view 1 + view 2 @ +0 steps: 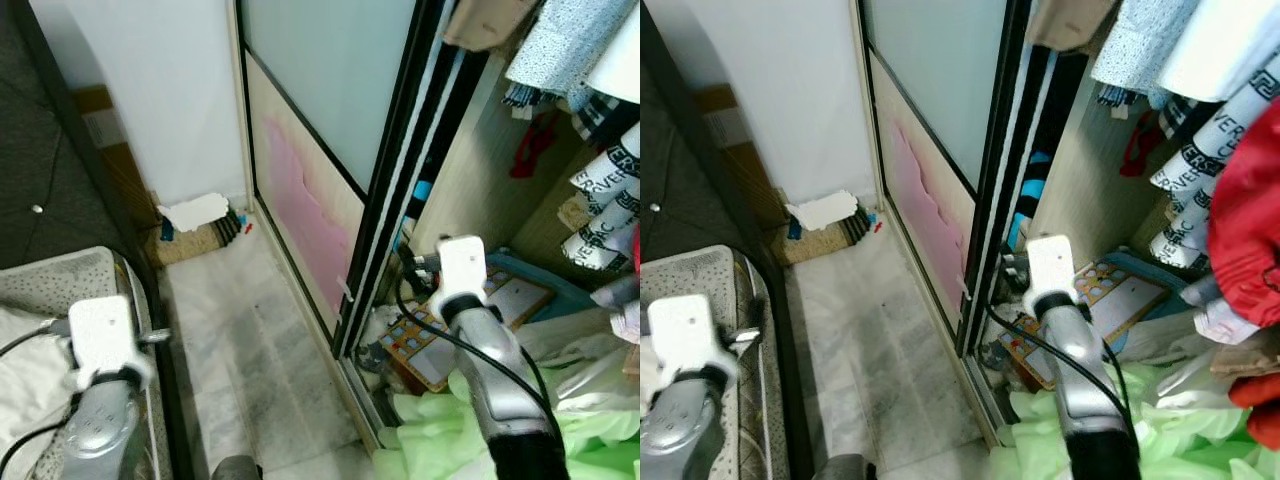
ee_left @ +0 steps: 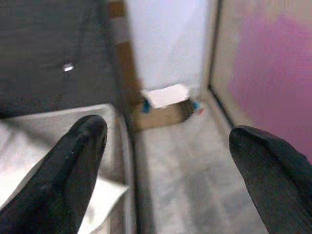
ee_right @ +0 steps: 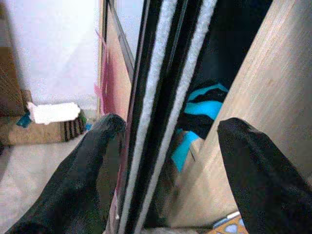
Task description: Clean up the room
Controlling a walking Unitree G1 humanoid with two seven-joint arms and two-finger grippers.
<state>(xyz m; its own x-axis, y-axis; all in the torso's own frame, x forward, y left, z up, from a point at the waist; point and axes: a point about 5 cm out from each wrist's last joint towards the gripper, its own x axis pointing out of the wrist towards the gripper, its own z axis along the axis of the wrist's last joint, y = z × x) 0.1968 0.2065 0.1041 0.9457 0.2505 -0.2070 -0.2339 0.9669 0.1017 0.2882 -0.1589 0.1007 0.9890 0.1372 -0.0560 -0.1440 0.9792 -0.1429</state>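
A wardrobe stands open on my right, its sliding door's black edge (image 1: 385,200) running down to the floor track. A light green cloth (image 1: 440,420) lies heaped in the wardrobe's bottom, beside a flat board with coloured tiles (image 1: 440,340). My right gripper (image 3: 168,131) is open, its two fingers short of the door's edge, holding nothing. Its wrist (image 1: 462,265) hangs high above the tile board. My left gripper (image 2: 168,136) is open and empty over the bed's edge, pointing towards the far corner of the floor.
A bed (image 1: 40,300) with a dark headboard borders the narrow marble floor strip (image 1: 250,340) on the left. A white sheet of paper (image 1: 195,212) and small clutter lie at the far wall. Clothes (image 1: 600,60) hang in the wardrobe, with a red garment (image 1: 1240,230) near.
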